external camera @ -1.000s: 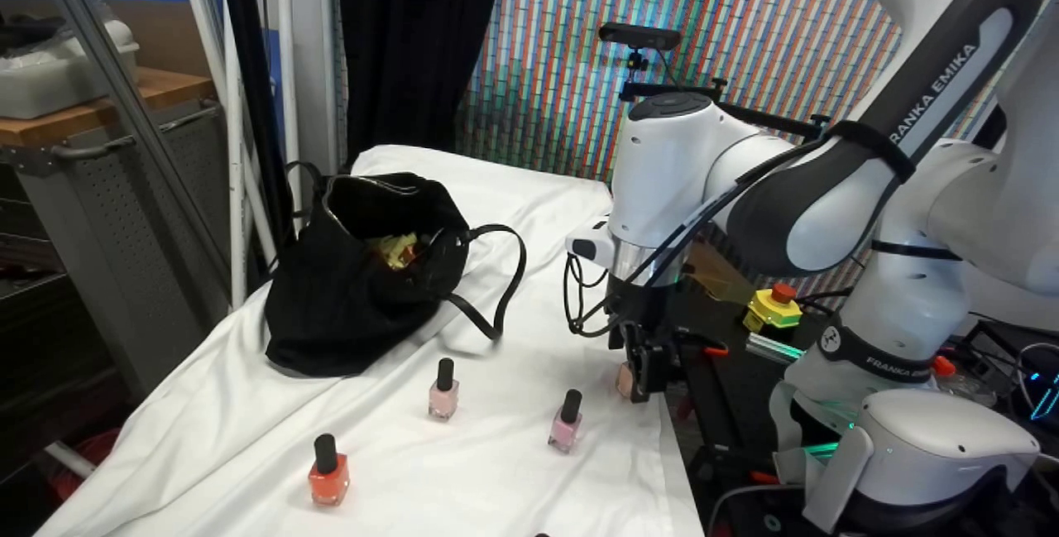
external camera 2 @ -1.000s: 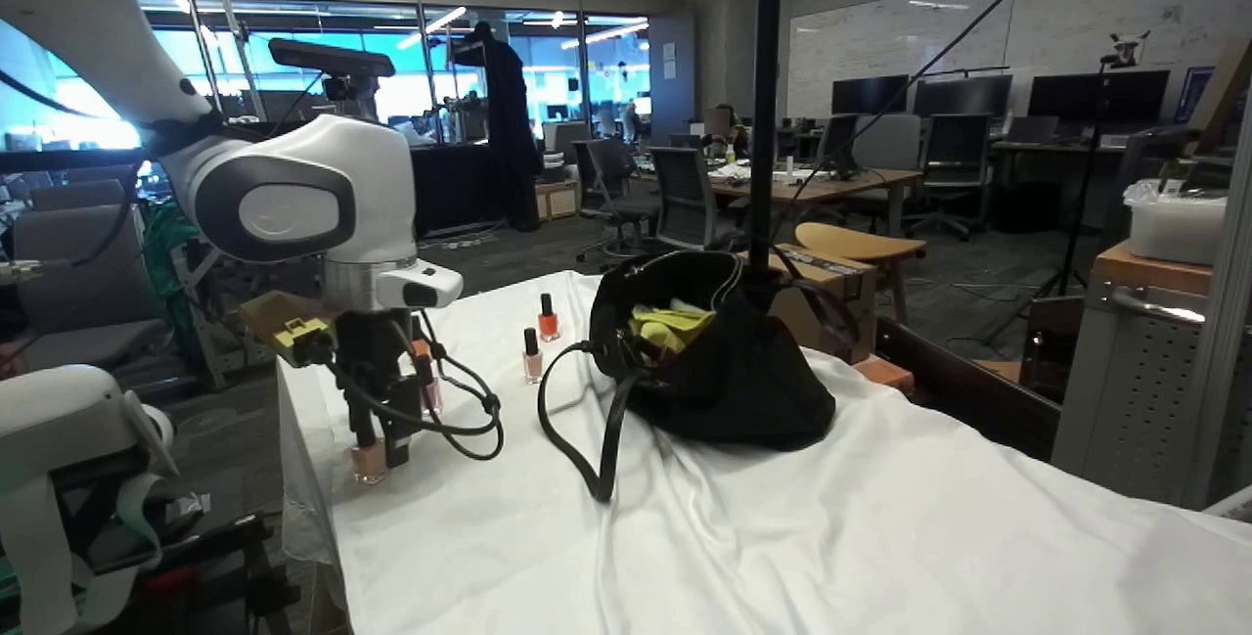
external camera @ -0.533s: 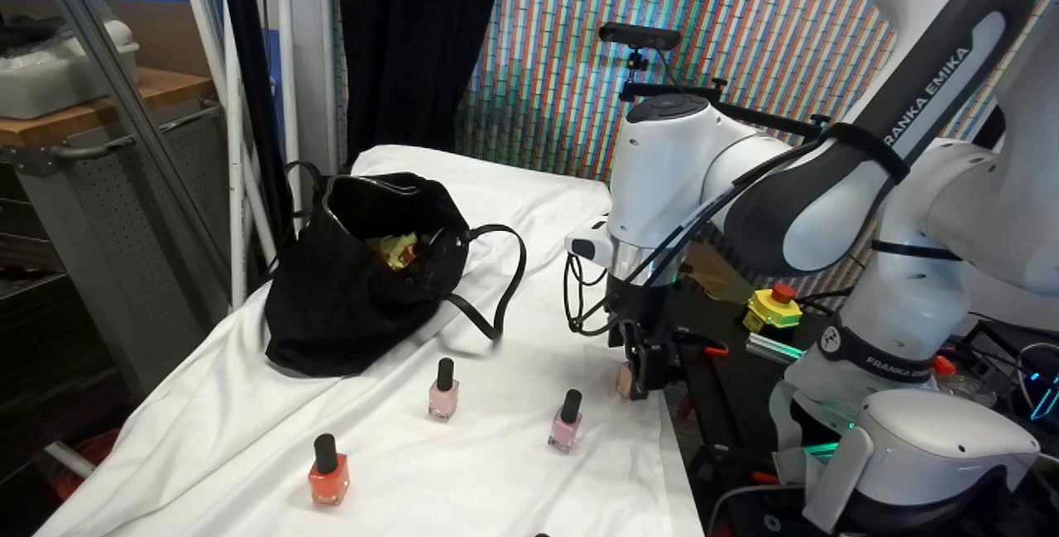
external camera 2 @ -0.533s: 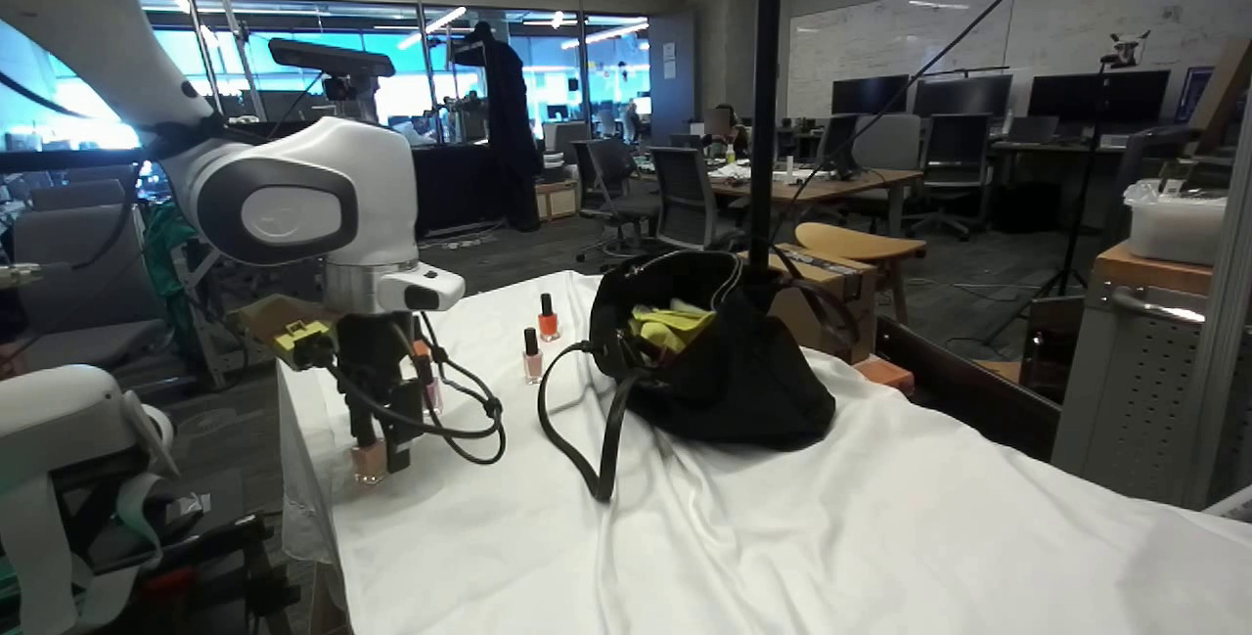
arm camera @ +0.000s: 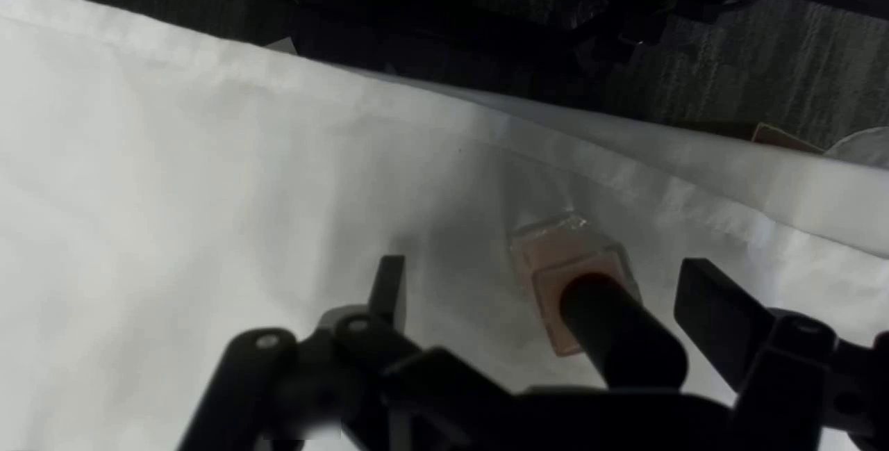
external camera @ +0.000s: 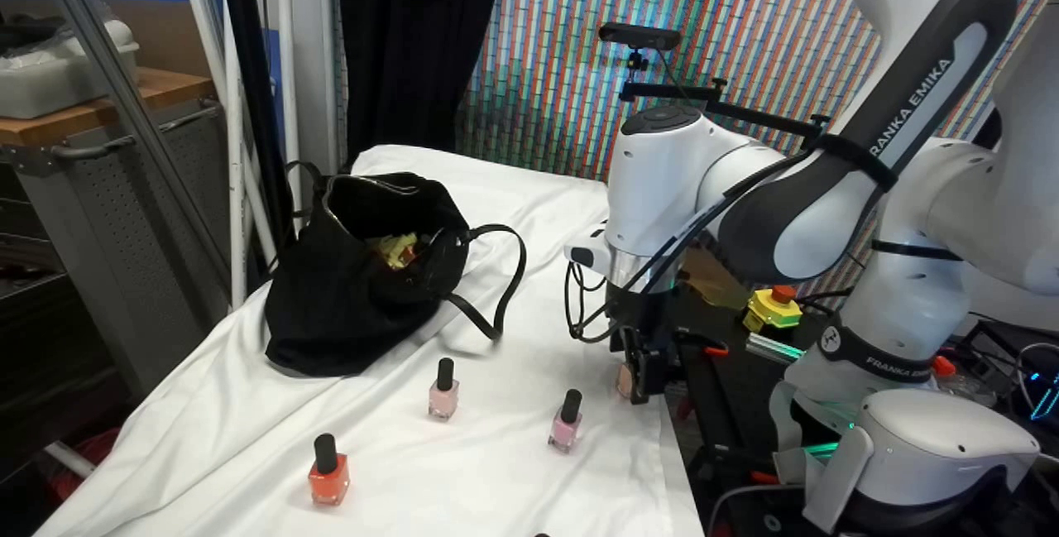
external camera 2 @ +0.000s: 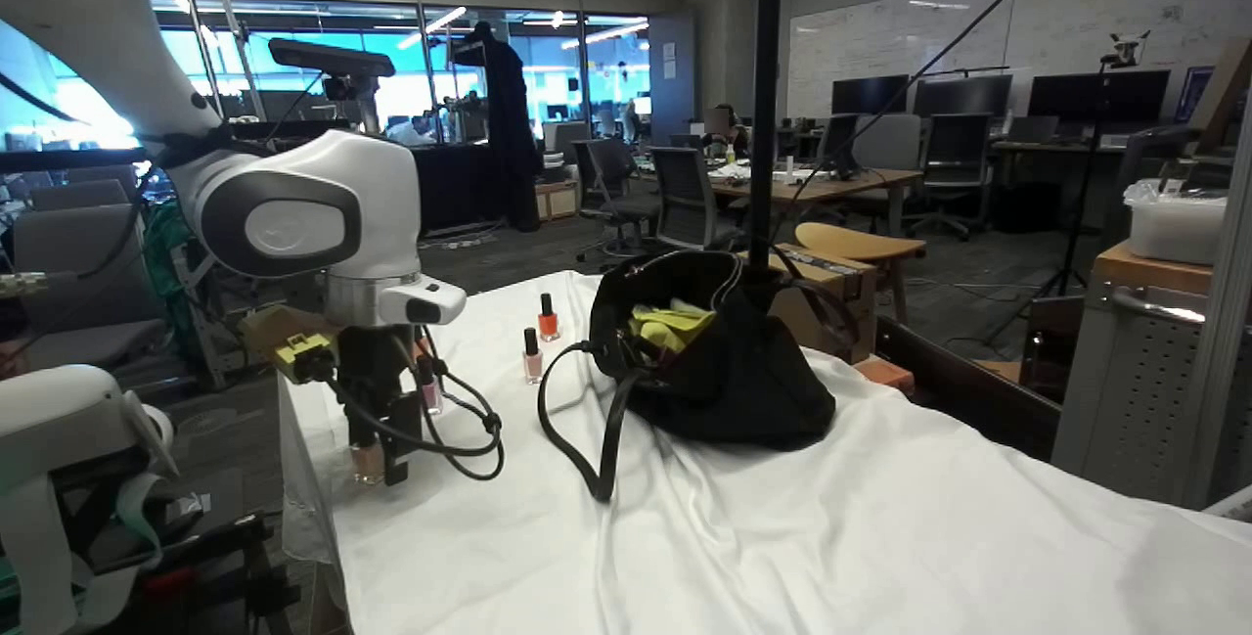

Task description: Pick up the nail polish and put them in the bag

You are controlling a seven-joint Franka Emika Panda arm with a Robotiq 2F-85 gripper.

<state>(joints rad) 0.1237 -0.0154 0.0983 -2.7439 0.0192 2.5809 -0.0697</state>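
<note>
Your claw [arm camera: 545, 292] stands wide apart, a peach nail polish bottle [arm camera: 587, 288] upright between its fingers [arm camera: 722, 319]!
Over on your white-draped counter [external camera: 488, 479], a pale pink nail polish bottle [external camera: 443, 399] stands near the gaping black handbag [external camera: 331, 305].

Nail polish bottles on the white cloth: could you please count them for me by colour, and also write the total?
Orange bottles: 2, one of them mostly hidden
Pink bottles: 2
Peach bottle: 1
Total: 5
</note>
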